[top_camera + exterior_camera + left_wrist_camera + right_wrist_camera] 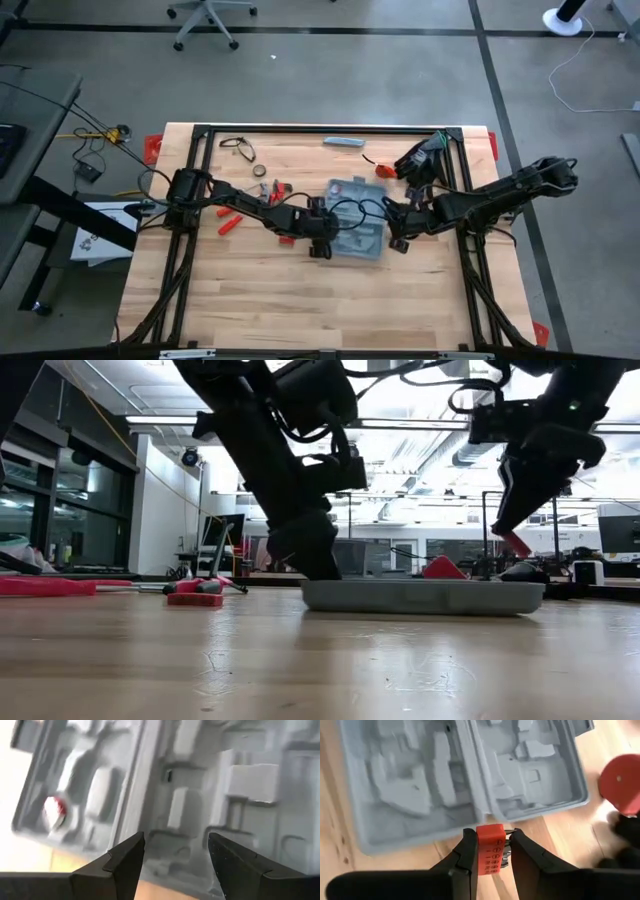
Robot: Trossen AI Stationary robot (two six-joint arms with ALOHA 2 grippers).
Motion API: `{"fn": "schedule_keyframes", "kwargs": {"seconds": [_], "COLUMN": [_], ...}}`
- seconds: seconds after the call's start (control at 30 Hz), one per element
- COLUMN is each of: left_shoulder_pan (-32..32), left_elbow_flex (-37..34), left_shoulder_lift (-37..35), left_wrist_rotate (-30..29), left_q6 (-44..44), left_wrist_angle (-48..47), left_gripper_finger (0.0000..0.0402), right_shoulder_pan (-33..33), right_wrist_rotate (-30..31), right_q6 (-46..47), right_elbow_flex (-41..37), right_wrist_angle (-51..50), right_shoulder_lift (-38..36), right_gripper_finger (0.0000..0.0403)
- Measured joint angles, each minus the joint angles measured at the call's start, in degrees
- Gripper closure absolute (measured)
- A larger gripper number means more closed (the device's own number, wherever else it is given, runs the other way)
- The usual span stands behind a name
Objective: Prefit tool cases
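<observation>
Case open beneath spread empty left claw, right claw gripping red bit holder

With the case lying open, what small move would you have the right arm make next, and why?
Probably carry the red bit holder, gripped in the right gripper, forward over the open case toward an empty slot. The left gripper hovers open over the case.

left claw spread wide, low; right claw clamped, raised.

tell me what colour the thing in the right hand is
Red, a small block gripped by the right hand; clearest in the right wrist view.
</observation>
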Motion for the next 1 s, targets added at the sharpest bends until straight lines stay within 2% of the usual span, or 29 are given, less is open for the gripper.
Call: {"fn": "schedule_keyframes", "kwargs": {"seconds": [0.2, 0.4, 0.67, 1.0], "left_shoulder_pan": [-2.4, -3.5, -2.0, -0.9], "left_elbow_flex": [-0.3, -0.2, -9.9, -15.4], "left_shoulder_lift": [-1.2, -4.0, -7.4, -8.0], "left_wrist_rotate": [-2.4, -0.7, 1.3, 3.0], "left_q6": [0.7, 2.9, 1.5, -3.3], "left_wrist_angle": [0.0, 5.6, 22.4, 24.9], "left_gripper_finger": [0.0188, 0.0188, 0.0188, 0.0188], "right_shoulder_pan": [0.0, 0.0, 0.0, 0.0], "right_wrist_rotate": [-1.1, -5.6, -8.1, -8.5], "right_q6": [1.6, 4.8, 7.8, 9.1], "right_elbow_flex": [-1.2, -6.8, -14.7, -17.1], "right_wrist_angle": [-2.8, 0.8, 11.5, 14.9], "right_shoulder_lift": [0.0, 0.2, 0.2, 0.2], "right_gripper_finger": [0.0329, 0.0329, 0.0329, 0.0329]}}
